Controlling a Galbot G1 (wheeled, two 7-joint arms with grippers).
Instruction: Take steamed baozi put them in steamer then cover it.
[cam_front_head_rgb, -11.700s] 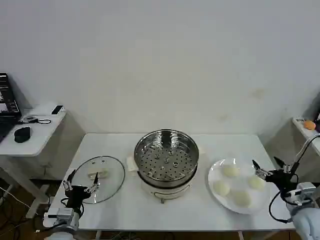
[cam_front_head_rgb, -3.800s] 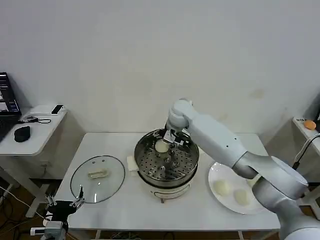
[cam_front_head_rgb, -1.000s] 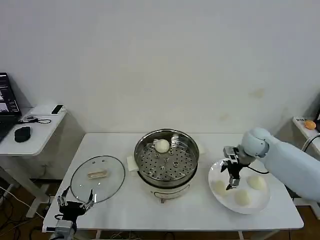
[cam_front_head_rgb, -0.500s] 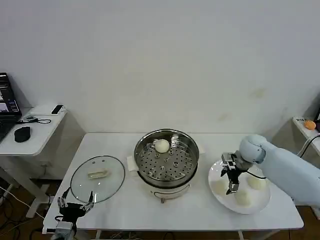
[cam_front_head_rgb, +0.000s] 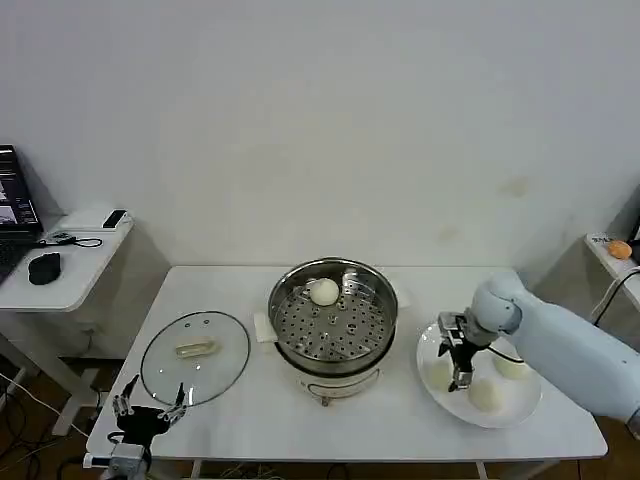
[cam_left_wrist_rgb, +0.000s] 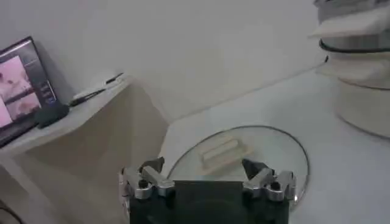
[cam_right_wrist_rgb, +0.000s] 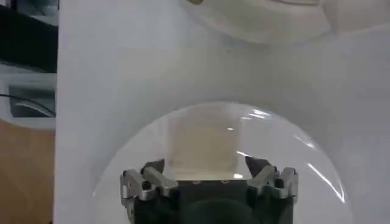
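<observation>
Seemingly three baozi (cam_front_head_rgb: 486, 396) on the plate (cam_front_head_rgb: 522, 412), one in the steamer (cam_front_head_rgb: 333, 318); right pincer (cam_front_head_rgb: 460, 376) spread apart.

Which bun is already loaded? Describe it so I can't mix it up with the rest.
Mid-table stands the steel steamer. On its perforated tray, against the far rim, sits one round cream-white baozi. It is the only bun inside the pot; the other buns lie on the white plate to the right, where the right claw hovers.
</observation>
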